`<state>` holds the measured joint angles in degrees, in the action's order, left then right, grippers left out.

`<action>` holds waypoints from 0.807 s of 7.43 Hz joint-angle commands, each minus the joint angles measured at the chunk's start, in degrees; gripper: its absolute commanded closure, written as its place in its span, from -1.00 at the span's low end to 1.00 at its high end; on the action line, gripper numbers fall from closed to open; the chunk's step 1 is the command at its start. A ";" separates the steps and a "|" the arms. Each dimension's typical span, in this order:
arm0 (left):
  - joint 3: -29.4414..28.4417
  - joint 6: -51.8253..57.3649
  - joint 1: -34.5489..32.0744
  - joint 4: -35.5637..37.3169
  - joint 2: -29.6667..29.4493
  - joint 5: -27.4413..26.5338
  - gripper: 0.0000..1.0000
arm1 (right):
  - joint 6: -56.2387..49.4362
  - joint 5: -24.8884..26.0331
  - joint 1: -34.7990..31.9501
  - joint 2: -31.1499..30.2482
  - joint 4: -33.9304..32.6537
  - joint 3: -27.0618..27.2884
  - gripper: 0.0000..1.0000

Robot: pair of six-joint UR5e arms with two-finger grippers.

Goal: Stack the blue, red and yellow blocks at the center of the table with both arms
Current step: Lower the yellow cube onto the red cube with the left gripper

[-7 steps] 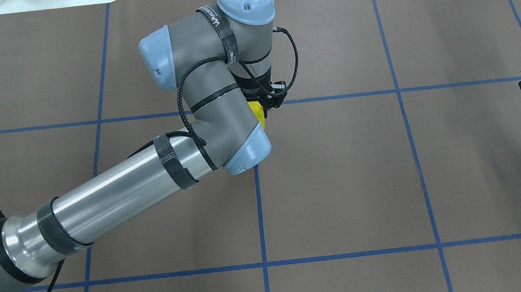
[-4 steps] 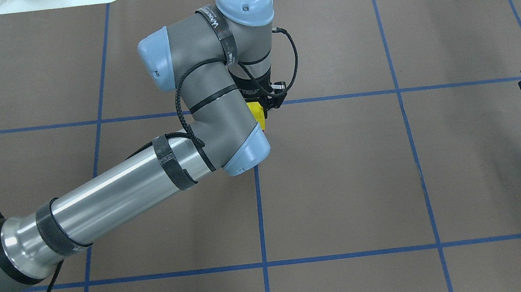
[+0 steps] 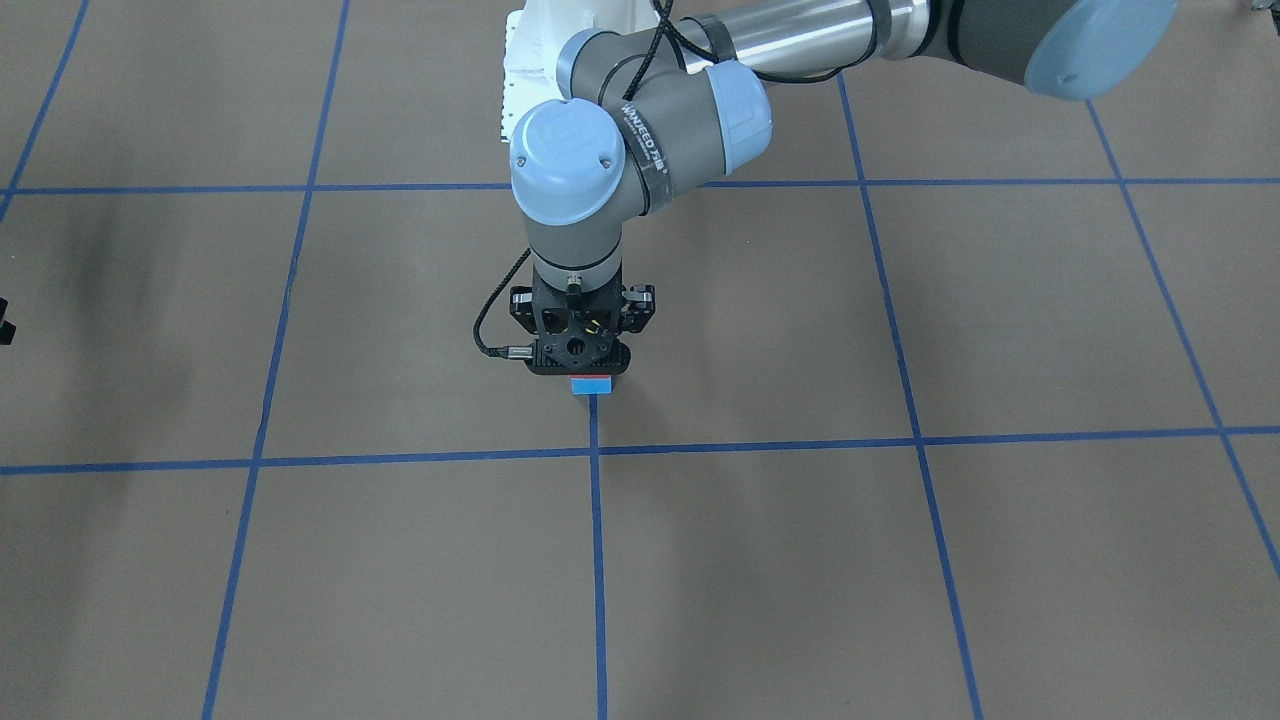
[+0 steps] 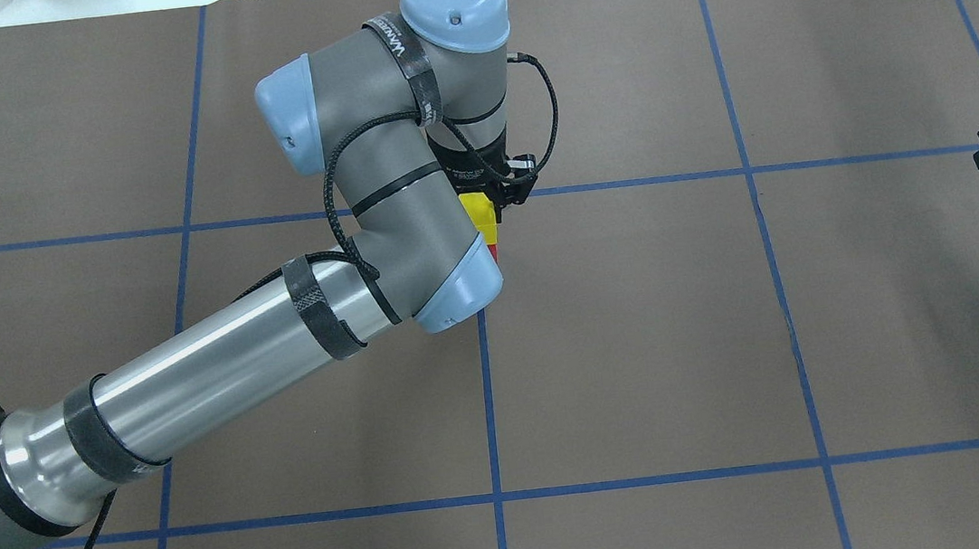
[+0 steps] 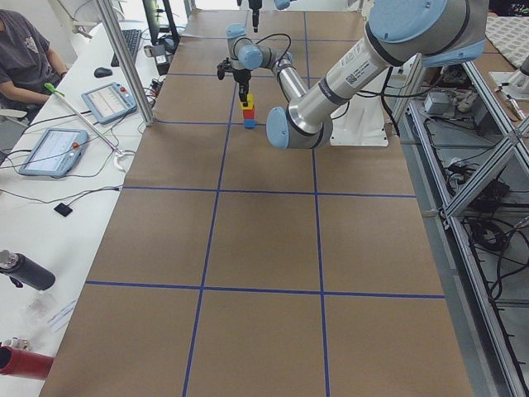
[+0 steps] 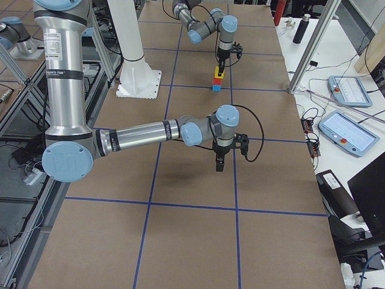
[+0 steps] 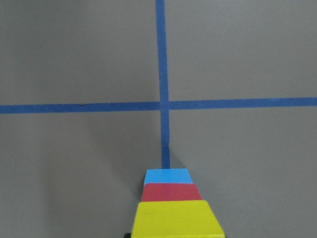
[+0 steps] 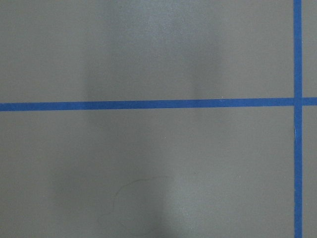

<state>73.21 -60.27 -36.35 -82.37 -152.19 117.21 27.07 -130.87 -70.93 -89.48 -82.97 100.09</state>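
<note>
Strap (image 3: 640, 150): "WINJEED" | left fingers (image 6: 220, 63) at yellow block (image 7: 176, 220) atop red block (image 7: 171, 192), blue block (image 7: 167, 176) | right fingers (image 6: 218, 164) well apart | grips: cannot tell

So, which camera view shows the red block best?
The left wrist-mounted view: the red block is large there, between the yellow block above and the blue block below. Both side views show it small; overhead and front-facing show only a sliver.

Brown table (image 4: 642, 340) with blue tape grid (image 4: 657, 480); tablet (image 5: 54, 150) on side bench (image 5: 83, 240); seated operator (image 5: 25, 50)
</note>
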 commanded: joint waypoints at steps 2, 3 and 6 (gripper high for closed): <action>0.00 0.07 -0.04 -0.08 0.05 -0.06 1.00 | 0.00 0.00 0.00 0.01 0.00 0.02 -0.99; 0.00 0.07 0.05 -0.08 0.14 0.03 1.00 | 0.09 0.00 0.00 0.09 0.00 0.02 -0.99; 0.44 -0.02 0.05 -0.08 0.22 0.12 1.00 | 0.09 0.00 0.09 0.18 0.00 0.02 -0.99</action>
<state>73.52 -60.28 -36.32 -82.44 -152.00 117.32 27.15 -130.87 -70.91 -89.36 -82.97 100.11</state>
